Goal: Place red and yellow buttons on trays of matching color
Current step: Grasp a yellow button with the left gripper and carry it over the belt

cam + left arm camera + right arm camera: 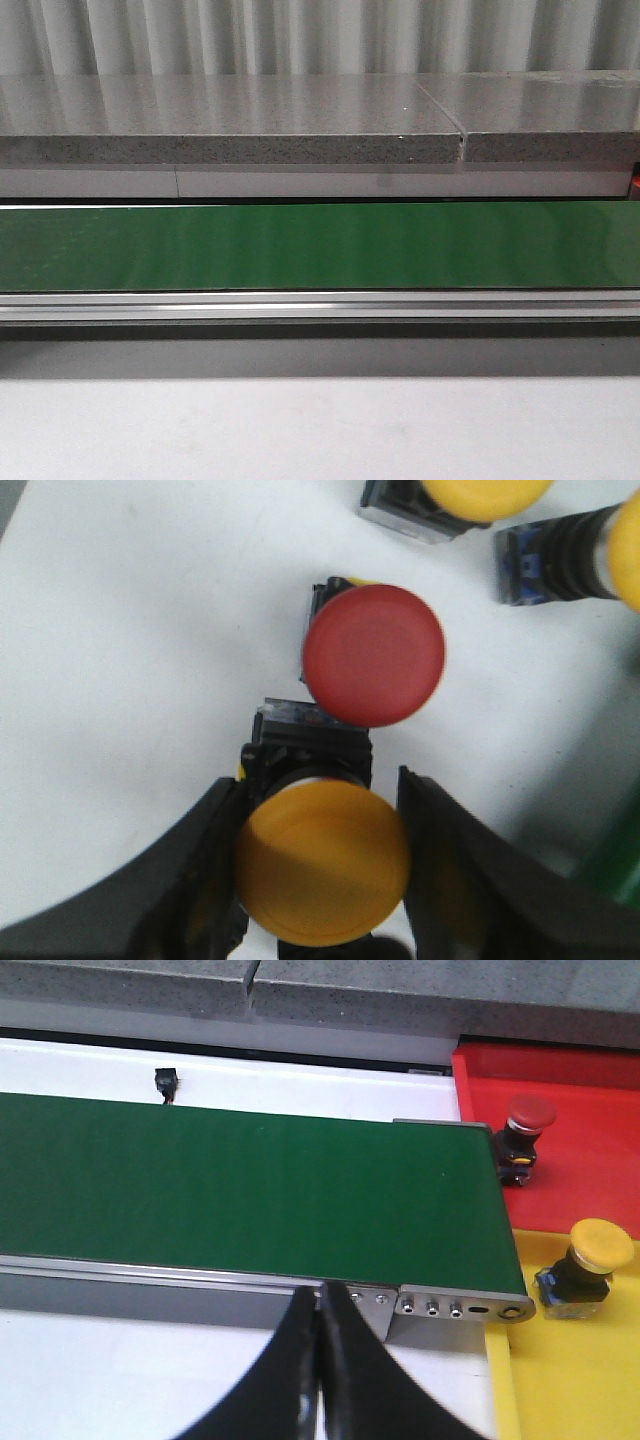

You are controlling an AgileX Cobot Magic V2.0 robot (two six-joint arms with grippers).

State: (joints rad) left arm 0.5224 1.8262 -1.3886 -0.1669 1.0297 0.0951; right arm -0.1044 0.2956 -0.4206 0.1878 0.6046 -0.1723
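**Left gripper straddles a yellow button; right gripper closed and empty**

Here, in your left wrist view, the left gripper (322,875) stands with its jaws wide, one black finger on each side of a yellow button (322,865) low in the frame. You cannot tell from this angle whether the fingers press its cap. Just above it, touching or nearly so, sits a red button (374,655) on the white table (130,680). At the upper right you see two more yellow buttons — one (480,495) cut by the top edge, one (570,555) lying on its side.

In your right wrist view, the right gripper (320,1380) has its fingers pressed together with nothing between them, low in the frame before the green conveyor belt (250,1190). At the right, a red-capped button (522,1130) stands in the red tray (580,1170), and a yellow-capped button (590,1260) in the yellow tray (570,1380).

Your front view shows only the belt — no arms, no buttons.
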